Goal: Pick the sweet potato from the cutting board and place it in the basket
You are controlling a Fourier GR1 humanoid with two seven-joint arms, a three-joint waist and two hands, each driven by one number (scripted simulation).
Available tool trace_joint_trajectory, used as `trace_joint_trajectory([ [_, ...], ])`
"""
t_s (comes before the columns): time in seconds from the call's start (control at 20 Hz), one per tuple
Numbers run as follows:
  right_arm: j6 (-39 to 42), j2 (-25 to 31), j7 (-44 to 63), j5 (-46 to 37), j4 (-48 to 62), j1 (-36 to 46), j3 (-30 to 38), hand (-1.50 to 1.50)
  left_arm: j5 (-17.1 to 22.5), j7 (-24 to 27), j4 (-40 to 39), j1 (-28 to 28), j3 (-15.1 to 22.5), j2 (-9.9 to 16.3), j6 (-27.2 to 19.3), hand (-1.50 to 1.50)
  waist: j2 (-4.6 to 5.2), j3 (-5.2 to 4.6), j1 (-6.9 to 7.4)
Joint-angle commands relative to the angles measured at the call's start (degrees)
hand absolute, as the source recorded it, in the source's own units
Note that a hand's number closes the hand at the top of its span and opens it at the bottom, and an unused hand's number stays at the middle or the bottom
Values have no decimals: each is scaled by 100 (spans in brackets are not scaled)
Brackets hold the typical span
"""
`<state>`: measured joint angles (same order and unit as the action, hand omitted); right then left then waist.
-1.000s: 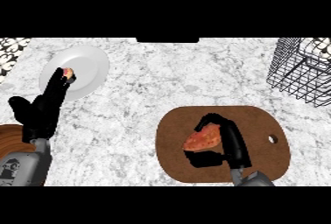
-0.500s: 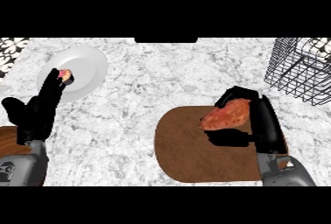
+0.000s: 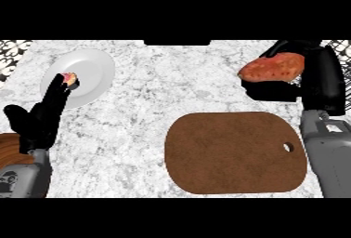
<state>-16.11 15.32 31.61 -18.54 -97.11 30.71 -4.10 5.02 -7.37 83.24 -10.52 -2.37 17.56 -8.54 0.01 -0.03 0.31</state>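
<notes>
With the board (image 3: 233, 151) now bare, the right hand (image 3: 312, 76) carries the sweet potato (image 3: 271, 68) high at the view's upper right, fingers and thumb curled round it, grasping it from the right and below. A sec ago the potato lay on the board under that hand; half a sec ago it was lifted just over the board's far edge, w/ the basket in plain sight beyond. Now hand and potato have moved up and away, clear of the board, over the marble counter (image 3: 158, 93). The basket itself is mostly hidden behind the forearm; only a scrap of wire mesh (image 3: 339, 46) shows at the top right corner.

Meaning for the task: pick looks done, transfer under way. Placing is not yet done, since the potato is held in the hand and not among the wires. Judging by the basket's corner, the remaining move is short, up and to the right, then a release inside the rim.

Left hand (image 3: 37, 123) rests open at the view's left, fingers straight and pointing up, tips overlapping the white plate (image 3: 89, 69), where a small pinkish item (image 3: 68, 79) sits; it has barely shifted. A wooden thing (image 3: 14, 148) shows at the left edge; can't tell what it is.
</notes>
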Motion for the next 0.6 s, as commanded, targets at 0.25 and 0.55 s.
trace_joint_trajectory([
  [0.25,297,513,284,-284,1357,1347,760,150,-182,-103,80,-3,43,-158,30,0,4,1,4],
  [0.55,76,530,-573,-837,3322,2020,669,150,-158,-266,373,78,-6,-102,103,0,26,2,103],
])
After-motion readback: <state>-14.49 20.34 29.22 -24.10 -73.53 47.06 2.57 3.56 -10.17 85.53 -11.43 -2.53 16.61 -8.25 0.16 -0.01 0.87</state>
